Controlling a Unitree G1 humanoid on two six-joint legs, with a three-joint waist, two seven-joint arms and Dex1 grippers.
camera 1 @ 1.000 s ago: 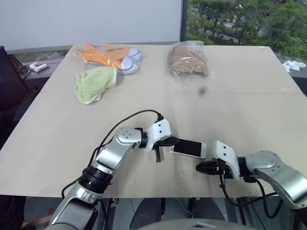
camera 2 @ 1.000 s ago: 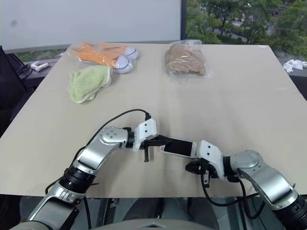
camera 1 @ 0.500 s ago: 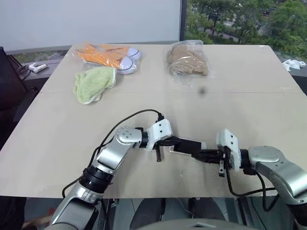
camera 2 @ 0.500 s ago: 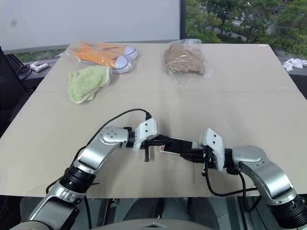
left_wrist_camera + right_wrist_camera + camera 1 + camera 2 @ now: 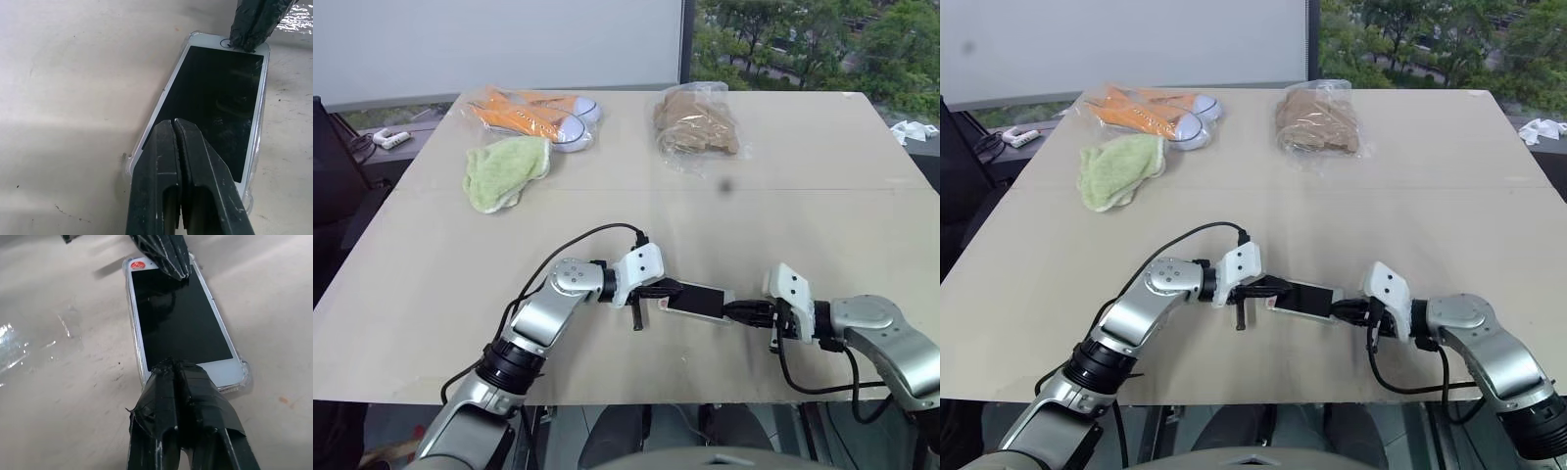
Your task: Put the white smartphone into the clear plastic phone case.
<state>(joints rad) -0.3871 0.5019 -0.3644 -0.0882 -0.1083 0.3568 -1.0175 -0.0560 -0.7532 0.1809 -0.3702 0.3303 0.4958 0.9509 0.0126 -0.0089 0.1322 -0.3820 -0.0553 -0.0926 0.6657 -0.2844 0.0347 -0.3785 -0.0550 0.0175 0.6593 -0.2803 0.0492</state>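
A: Where was the small flat white smartphone with the black screen point(image 5: 697, 302) found?

B: It was seen lying face up near the front edge of the pale worktop point(image 5: 783, 215), already inside the thin clear plastic phone case point(image 5: 131, 161), whose glossy rim was seen around its corners. The left gripper point(image 5: 663, 293) was pressed, fingers together, on the phone's left end. The right gripper point(image 5: 736, 311), also shut with nothing clamped, was set on the right end.

A: How should the seating be done well?

B: Judged from this, even downward pressure should be applied at both ends, so that each corner is snapped under the lip without the phone being slid along the worktop.

A: What could not be made out?

B: Whether every corner was fully seated could not be told; parts of both ends were covered by the fingertips.
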